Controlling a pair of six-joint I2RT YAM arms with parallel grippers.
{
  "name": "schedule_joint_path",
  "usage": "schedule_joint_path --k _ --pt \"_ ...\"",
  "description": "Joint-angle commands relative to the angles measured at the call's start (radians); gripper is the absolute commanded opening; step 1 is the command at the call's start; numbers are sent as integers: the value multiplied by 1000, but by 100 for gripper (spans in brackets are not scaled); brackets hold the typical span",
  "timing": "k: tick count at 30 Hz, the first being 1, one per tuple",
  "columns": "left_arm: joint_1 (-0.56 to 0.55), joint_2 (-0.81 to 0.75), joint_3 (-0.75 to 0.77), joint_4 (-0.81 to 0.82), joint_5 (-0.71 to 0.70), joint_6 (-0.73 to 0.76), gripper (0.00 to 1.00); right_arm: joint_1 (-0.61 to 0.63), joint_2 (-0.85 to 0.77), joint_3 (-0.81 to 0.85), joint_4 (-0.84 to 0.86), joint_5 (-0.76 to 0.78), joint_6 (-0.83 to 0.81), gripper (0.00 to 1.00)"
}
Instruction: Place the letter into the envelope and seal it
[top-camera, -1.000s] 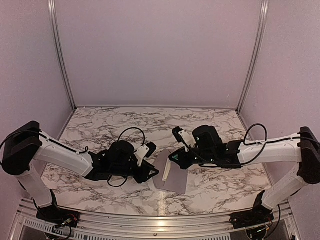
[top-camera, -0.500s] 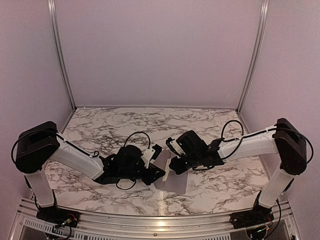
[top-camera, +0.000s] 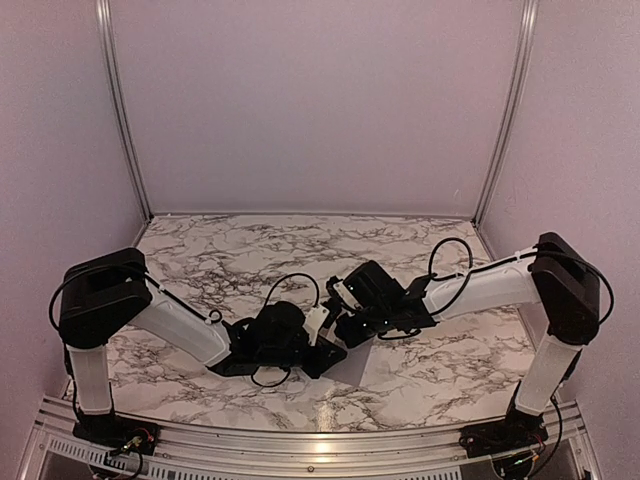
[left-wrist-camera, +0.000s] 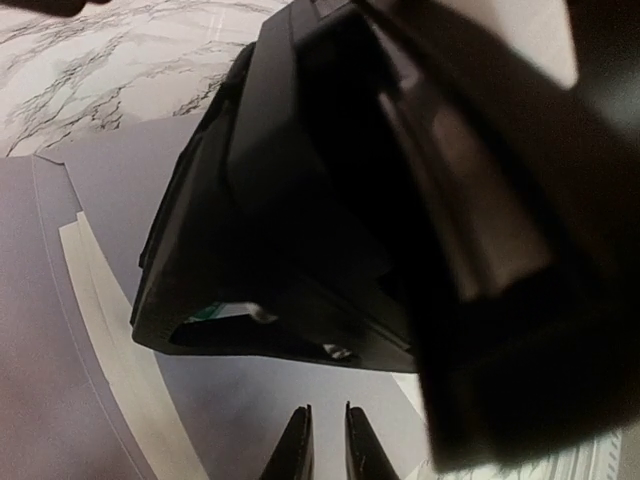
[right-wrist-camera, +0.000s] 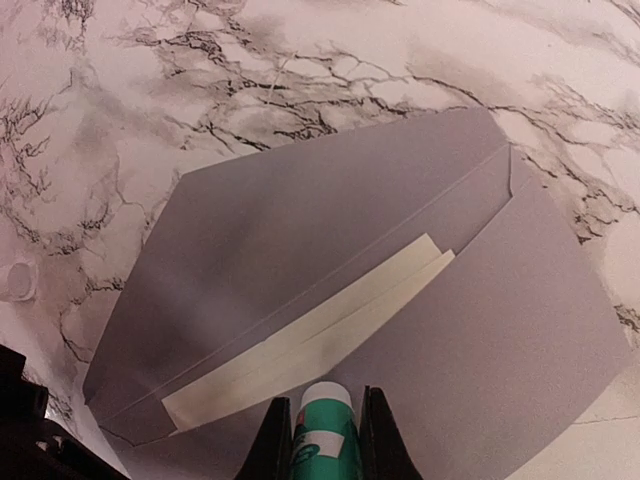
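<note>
On the marble tabletop (top-camera: 200, 260), the grey envelope (right-wrist-camera: 300, 230) lies flat near the middle of the near edge with its flap open, and a strip of the cream letter (right-wrist-camera: 320, 335) shows in its mouth. The right gripper (right-wrist-camera: 325, 412) clamps a green-white glue stick (right-wrist-camera: 325, 440) above the envelope. The left gripper (left-wrist-camera: 328, 445), fingers almost together and empty, hovers over the grey paper; a small white cap (right-wrist-camera: 16, 281) lies beside the flap.

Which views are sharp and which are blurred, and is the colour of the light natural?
Left wrist: the right arm, dark and out of focus, fills most of the frame; the envelope at left is clearer. Right wrist: sharp, evenly lit envelope and letter. Top external: pinkish cast; the near rail bows.
</note>
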Motion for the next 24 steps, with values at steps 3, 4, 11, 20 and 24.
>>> schedule_joint_path --k 3,4,11,20,24 --pt "-8 55 5 29 -137 0 10 5 36 22 -55 6 -3 0" --pt "-8 55 -4 30 -167 0 9 5 38 23 -56 7 -3 0" --pt "-10 61 -37 31 -227 1 8 5 36 46 -63 11 -5 0" --pt "-23 97 -44 17 -170 26 11 -1 54 94 -80 20 -17 0" --pt "-36 99 -48 0 -187 35 11 -18 65 108 -65 21 -23 0"
